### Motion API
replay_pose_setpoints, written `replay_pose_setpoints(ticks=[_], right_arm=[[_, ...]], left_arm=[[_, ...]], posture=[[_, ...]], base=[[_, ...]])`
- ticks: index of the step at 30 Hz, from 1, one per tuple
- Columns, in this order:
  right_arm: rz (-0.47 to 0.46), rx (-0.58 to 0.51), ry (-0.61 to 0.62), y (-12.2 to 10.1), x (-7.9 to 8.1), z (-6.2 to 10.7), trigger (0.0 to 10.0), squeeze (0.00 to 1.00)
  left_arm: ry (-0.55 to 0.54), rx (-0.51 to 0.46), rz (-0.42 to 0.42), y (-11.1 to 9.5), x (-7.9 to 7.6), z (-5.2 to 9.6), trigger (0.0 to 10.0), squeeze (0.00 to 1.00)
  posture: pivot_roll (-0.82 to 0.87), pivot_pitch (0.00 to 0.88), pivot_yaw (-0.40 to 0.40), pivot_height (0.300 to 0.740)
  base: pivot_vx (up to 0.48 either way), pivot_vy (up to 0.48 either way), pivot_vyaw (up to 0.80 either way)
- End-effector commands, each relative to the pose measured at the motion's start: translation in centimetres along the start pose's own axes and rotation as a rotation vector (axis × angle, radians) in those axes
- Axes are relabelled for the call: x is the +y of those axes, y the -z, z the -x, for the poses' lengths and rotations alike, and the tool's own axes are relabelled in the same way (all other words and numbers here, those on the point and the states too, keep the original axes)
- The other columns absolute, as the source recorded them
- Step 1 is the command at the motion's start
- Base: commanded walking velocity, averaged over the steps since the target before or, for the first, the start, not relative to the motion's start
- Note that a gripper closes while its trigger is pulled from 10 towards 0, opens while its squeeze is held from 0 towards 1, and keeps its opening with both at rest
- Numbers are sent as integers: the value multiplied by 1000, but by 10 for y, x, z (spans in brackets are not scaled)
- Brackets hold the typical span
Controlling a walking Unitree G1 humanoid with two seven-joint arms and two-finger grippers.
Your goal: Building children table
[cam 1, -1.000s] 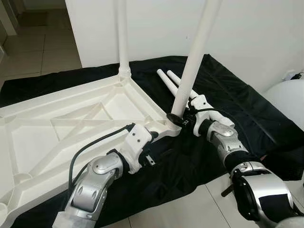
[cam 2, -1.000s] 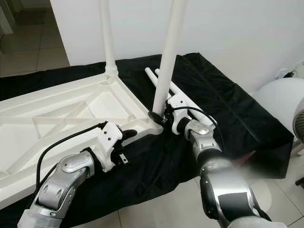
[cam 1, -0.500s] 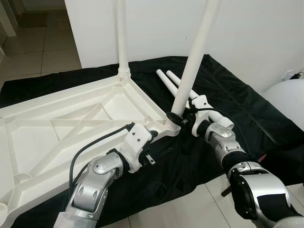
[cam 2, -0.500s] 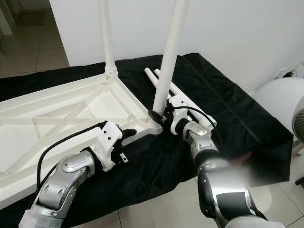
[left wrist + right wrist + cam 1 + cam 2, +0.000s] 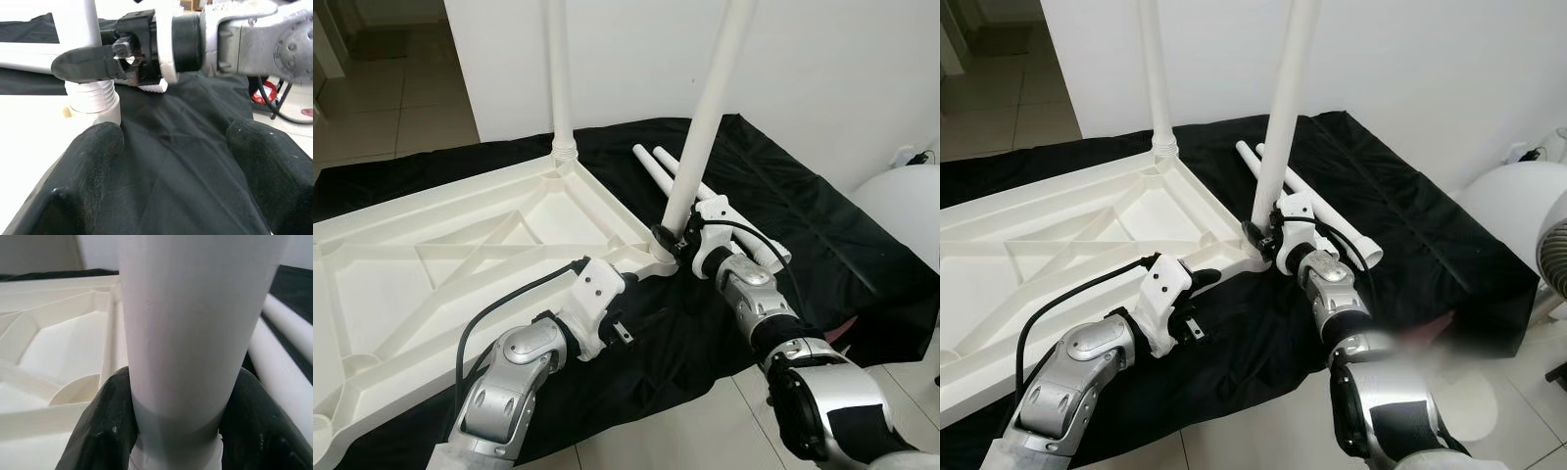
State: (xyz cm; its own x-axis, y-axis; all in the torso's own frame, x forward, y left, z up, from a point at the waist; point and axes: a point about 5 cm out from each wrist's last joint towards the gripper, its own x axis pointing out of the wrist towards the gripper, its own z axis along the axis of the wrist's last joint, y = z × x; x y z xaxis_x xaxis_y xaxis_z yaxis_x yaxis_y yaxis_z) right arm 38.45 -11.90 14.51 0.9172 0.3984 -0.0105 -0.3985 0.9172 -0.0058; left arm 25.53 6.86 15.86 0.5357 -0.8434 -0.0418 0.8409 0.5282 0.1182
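The white plastic table top (image 5: 460, 245) lies upside down on a black cloth (image 5: 822, 225). One white leg (image 5: 558, 78) stands in its far corner. My right gripper (image 5: 668, 238) is shut on the base of a second leg (image 5: 705, 108), which leans slightly over the near right corner. In the right wrist view that leg (image 5: 195, 323) sits between the black fingers (image 5: 105, 431). My left gripper (image 5: 628, 282) hangs open just short of that corner, over the cloth, with nothing between its fingers (image 5: 93, 147). Two loose legs (image 5: 651, 162) lie on the cloth behind.
A white wall (image 5: 842, 69) rises right behind the cloth. A white rounded object (image 5: 911, 206) and a fan (image 5: 1555, 264) stand at the right. Tiled floor (image 5: 391, 108) opens at the far left and in front of the cloth.
My right gripper has shifted the leg's base a little to the left, along with the table's corner. The left arm has hardly moved.
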Motion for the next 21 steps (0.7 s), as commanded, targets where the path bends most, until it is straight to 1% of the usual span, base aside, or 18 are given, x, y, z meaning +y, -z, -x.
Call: replay_pose_setpoints(ticks=[1, 2, 3, 4, 5, 6, 7, 8, 9, 10, 11, 12, 13, 15, 16, 17, 18, 21], right_arm=[[-85, 56, 105, 19, 3, 5, 10000, 0], [-85, 56, 105, 19, 3, 5, 10000, 0], [-99, 42, 146, 19, 8, 5, 10000, 0], [-99, 42, 146, 19, 8, 5, 10000, 0], [-119, 31, 211, 21, 15, 5, 10000, 0], [-119, 31, 211, 21, 15, 5, 10000, 0], [-140, 26, 225, 22, 19, 6, 10000, 0], [-140, 26, 225, 22, 19, 6, 10000, 0], [-149, 22, 247, 23, 24, 7, 10000, 0], [-149, 22, 247, 23, 24, 7, 10000, 0], [-153, 19, 264, 23, 27, 7, 10000, 0], [-165, 15, 307, 24, 33, 9, 10000, 0], [-165, 15, 307, 24, 33, 9, 10000, 0], [-186, -1, 402, 22, 39, 12, 10000, 0], [-186, -1, 402, 22, 39, 12, 10000, 0], [-195, -13, 417, 20, 44, 12, 10000, 0], [-194, -27, 403, 18, 48, 11, 10000, 0], [-191, -33, 393, 16, 51, 11, 10000, 0]], left_arm=[[-157, 16, 1, 3, 7, 3, 10000, 0], [-157, 16, 1, 3, 7, 3, 10000, 0], [-159, 19, 1, 4, 7, 4, 10000, 0], [-159, 19, 1, 4, 7, 4, 10000, 0], [-161, 21, 0, 4, 7, 4, 10000, 0], [-161, 21, 0, 4, 7, 4, 10000, 0], [-162, 22, -1, 4, 8, 5, 10000, 0], [-162, 22, -1, 4, 8, 5, 10000, 0], [-164, 22, -2, 4, 8, 5, 10000, 0], [-164, 22, -2, 4, 8, 5, 10000, 0], [-165, 22, -2, 4, 8, 5, 10000, 0], [-166, 22, -2, 4, 9, 5, 10000, 0], [-166, 22, -2, 4, 9, 5, 10000, 0], [-168, 22, -4, 5, 9, 5, 10000, 0], [-168, 22, -4, 5, 9, 5, 10000, 0], [-169, 23, -4, 5, 9, 5, 10000, 0], [-169, 23, -4, 5, 9, 5, 10000, 0], [-169, 24, -3, 5, 10, 4, 10000, 0]], posture=[[2, 40, -39, 740], [2, 40, -39, 740], [2, 39, -41, 740], [2, 39, -41, 740], [4, 37, -44, 740], [4, 37, -44, 740], [4, 35, -45, 740], [4, 35, -45, 740], [4, 33, -45, 740], [4, 33, -45, 740], [4, 33, -45, 740], [3, 29, -49, 740], [3, 29, -49, 740], [2, 26, -50, 740], [2, 26, -50, 740], [2, 24, -49, 740], [-1, 23, -49, 740], [-1, 23, -49, 740]], base=[[0, 0, 0], [0, 0, 0], [0, 0, 0], [0, 0, 0], [0, 0, 0], [0, 0, 0], [0, 0, 0], [0, 0, 0], [0, 0, 0], [0, 0, 0], [0, 0, 0], [0, 0, 0], [0, 0, 0], [0, 0, 0], [0, 0, 0], [0, 0, 0], [0, 0, 0], [0, 0, 0]])
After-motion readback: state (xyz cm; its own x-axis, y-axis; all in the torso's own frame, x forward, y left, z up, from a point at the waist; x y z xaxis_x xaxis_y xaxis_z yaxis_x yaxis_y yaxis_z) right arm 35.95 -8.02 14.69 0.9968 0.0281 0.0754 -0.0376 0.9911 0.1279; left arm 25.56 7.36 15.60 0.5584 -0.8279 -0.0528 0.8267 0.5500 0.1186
